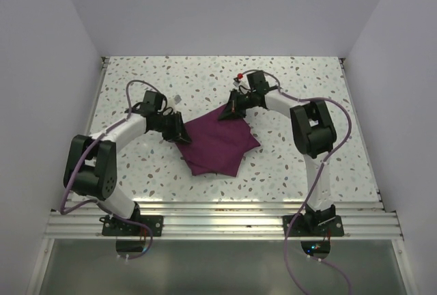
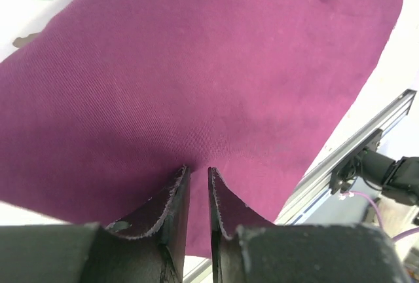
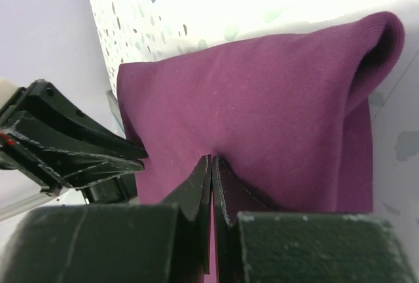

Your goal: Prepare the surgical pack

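Purple cloth (image 1: 217, 146) lies rumpled in the middle of the speckled table (image 1: 300, 83), between the two arms, its outline uneven. The left gripper (image 1: 179, 131) sits at the cloth's left corner and the right gripper (image 1: 229, 110) at its far corner. From above, the black gripper bodies cover both contact points, so the grip cannot be read there.

The wrist views settle it. On the left wrist the fingers (image 2: 175, 198) stand with only a thin slit between them, and fabric lies smooth behind that slit: no pinch on the cloth (image 2: 196, 67). On the right wrist the fingers (image 3: 196, 188) are pressed together with the cloth (image 3: 262, 113) creased in at their tips, a pinch. In that view one edge of the cloth is rolled over on itself.

Both wrist views cut the cloth off at the frame edge, and whatever may lie beneath it is covered. A small pale object (image 1: 176, 97) by the left arm is too small to identify. Glare washes out the tabletop in both wrist views.
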`<action>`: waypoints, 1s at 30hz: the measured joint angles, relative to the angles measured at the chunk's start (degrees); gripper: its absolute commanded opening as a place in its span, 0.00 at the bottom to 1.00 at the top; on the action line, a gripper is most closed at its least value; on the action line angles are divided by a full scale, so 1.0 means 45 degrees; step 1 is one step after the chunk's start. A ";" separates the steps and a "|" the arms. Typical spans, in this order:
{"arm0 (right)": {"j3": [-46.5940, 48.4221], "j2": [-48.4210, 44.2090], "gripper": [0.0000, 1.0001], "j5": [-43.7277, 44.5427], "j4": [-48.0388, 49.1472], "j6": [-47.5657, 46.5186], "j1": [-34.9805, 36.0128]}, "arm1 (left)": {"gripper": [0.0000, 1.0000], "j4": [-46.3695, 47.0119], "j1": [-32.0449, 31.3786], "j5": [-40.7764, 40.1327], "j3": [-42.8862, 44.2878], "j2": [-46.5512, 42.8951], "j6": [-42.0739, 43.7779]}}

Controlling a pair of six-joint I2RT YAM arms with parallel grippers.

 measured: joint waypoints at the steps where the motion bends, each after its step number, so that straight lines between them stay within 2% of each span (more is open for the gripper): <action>1: 0.0107 -0.0005 0.00 0.0005 -0.0170 -0.0097 -0.0005 | 0.22 -0.0107 0.0000 -0.0029 0.0034 -0.0141 0.0092; 6: -0.0185 -0.0656 0.00 0.0015 -0.0792 -0.0612 -0.0024 | 0.22 -0.0248 0.0000 0.0306 0.0015 -0.0806 0.0316; 15: -0.4095 -0.3779 0.00 0.0000 -0.1015 -0.1379 -0.0631 | 0.22 -0.0034 0.0000 0.1258 -0.1423 -0.0996 0.0325; 21: -0.4896 -0.3891 0.01 0.0136 -0.1263 -0.1695 -0.1200 | 0.28 -0.0078 -0.0063 0.1379 -0.2016 -0.1574 0.0330; 22: -0.4896 -0.3949 0.06 0.0199 -0.1282 -0.1710 -0.1185 | 0.32 -0.0219 -0.0131 0.1117 -0.2011 -0.1923 0.0379; 23: -0.4891 -0.4056 0.16 0.0355 -0.1370 -0.1710 -0.1161 | 0.34 -0.0325 -0.0204 0.0937 -0.1987 -0.2225 0.0447; 24: -0.4877 -0.4192 0.20 0.0529 -0.1564 -0.1715 -0.1156 | 0.36 -0.0486 -0.0330 0.0695 -0.1899 -0.2584 0.0539; 25: -0.4867 -0.4391 0.24 0.0748 -0.1807 -0.1768 -0.1132 | 0.42 -0.0636 -0.0559 0.0335 -0.1753 -0.2943 0.0607; 28: -0.4852 -0.5304 0.59 0.1472 -0.2633 -0.1710 -0.1103 | 0.48 -0.0821 -0.1763 -0.0903 -0.1044 -0.3769 0.0850; 29: -0.4852 -0.5697 0.77 0.1768 -0.2851 -0.1642 -0.1103 | 0.48 -0.0826 -0.2336 -0.1345 -0.0797 -0.3954 0.0918; 30: -0.4852 -0.6101 0.89 0.2059 -0.3094 -0.1501 -0.1103 | 0.48 -0.0821 -0.2963 -0.1802 -0.0597 -0.4090 0.0986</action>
